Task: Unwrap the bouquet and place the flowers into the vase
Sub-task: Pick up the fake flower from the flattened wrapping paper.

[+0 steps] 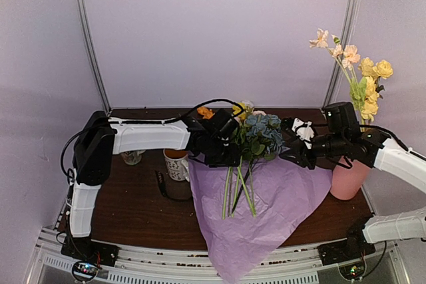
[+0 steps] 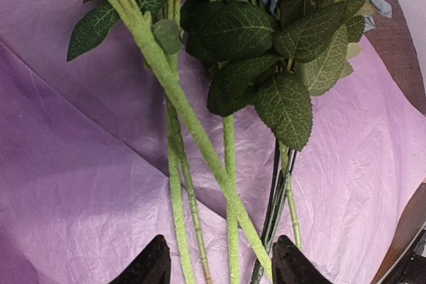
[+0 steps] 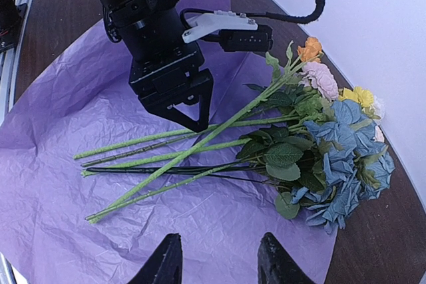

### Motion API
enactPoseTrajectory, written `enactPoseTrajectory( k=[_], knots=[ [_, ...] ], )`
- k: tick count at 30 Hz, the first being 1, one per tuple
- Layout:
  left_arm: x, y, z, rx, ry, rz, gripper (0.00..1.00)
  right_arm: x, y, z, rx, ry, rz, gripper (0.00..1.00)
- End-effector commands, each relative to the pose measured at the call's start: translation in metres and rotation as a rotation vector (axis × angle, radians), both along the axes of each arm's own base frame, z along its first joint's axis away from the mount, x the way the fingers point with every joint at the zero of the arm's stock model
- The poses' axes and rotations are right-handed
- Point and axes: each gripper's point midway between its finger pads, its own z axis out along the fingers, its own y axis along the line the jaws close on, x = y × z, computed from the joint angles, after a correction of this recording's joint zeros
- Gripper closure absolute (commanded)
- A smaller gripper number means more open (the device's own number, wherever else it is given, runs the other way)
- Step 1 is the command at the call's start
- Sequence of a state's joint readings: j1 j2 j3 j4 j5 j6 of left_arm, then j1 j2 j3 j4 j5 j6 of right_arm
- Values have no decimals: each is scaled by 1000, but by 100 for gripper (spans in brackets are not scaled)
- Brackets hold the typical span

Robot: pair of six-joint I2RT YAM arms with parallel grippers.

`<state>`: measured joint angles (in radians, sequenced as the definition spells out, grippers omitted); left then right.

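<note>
The bouquet is opened out: its lilac tissue paper (image 1: 283,197) lies flat on the table with the flowers (image 1: 261,135) lying loose on it, stems (image 1: 238,191) pointing toward me. My left gripper (image 1: 223,159) is down over the stems. In the left wrist view it (image 2: 219,267) stands open with several green stems (image 2: 229,184) between its fingers. My right gripper (image 3: 216,261) hovers open over bare paper (image 3: 219,211), nothing in it, just short of the blue blooms (image 3: 346,164). The pink vase (image 1: 347,181) stands at the right and holds peach and yellow flowers (image 1: 366,84).
A white patterned mug (image 1: 176,164) stands left of the paper, with a black strip (image 1: 162,184) lying beside it. Another small cup (image 1: 133,157) sits behind the left arm. The paper hangs over the table's near edge (image 1: 233,264).
</note>
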<state>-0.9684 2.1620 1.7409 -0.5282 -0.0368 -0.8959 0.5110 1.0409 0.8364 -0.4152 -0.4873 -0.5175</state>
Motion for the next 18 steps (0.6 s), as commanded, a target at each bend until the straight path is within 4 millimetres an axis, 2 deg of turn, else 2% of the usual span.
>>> enactPoseTrajectory(
  k=[1, 6, 16, 18],
  knots=[
    [3, -14, 12, -81, -17, 10, 47, 5, 0, -5, -18, -13, -13, 60],
    [3, -24, 4, -104, 2, -2, 54, 6, -1, -8, -27, -12, -19, 60],
    [0, -31, -18, -107, 55, -1, 57, 7, -1, -10, -33, -5, -17, 61],
    [-1, -34, -21, -115, 63, -7, 61, 8, 0, -11, -35, -5, -17, 61]
  ],
)
